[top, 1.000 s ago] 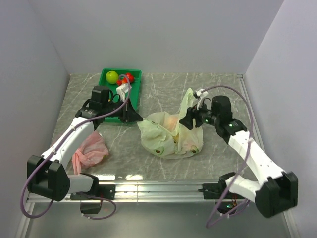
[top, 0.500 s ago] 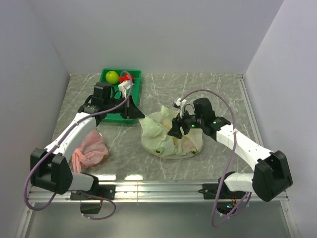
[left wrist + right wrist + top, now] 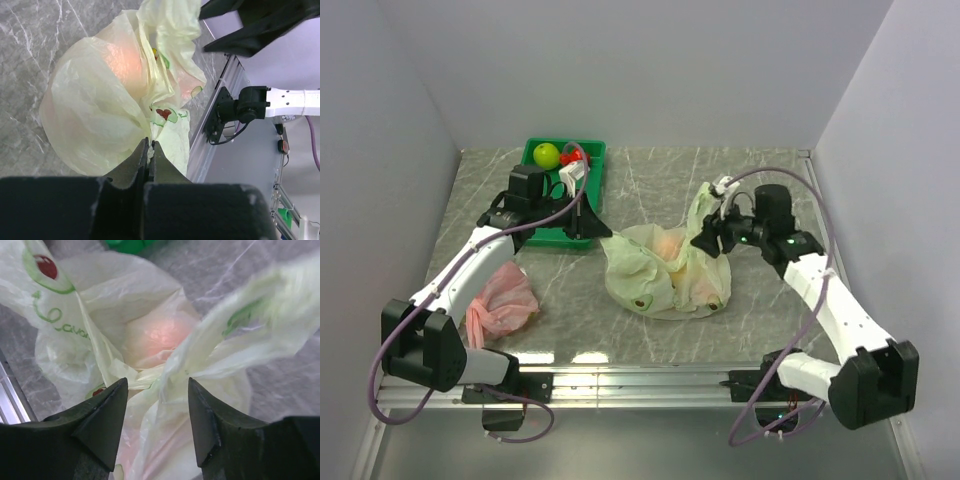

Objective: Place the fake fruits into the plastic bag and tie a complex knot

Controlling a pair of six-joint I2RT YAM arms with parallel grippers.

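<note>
Pale green plastic bag (image 3: 650, 275) lies slumped at the middle of the table, an orange-pink fruit (image 3: 665, 246) glowing through its film. A moment ago the right gripper (image 3: 703, 243) was low over the bag's middle. It has now drawn back to the bag's right side, and the handle loop (image 3: 703, 205) there stands up again. Its jaws stand apart with bag film between them, and whether the film is caught cannot be told. The left gripper (image 3: 603, 232) has not moved from the bag's left edge, its jaws closed, seemingly on a fold. A green apple (image 3: 546, 155) and some small red fruits (image 3: 570, 157) remain in the green tray (image 3: 531, 150) beyond the bag's left side. Loading therefore looks unfinished, and knotting is some way off.
</note>
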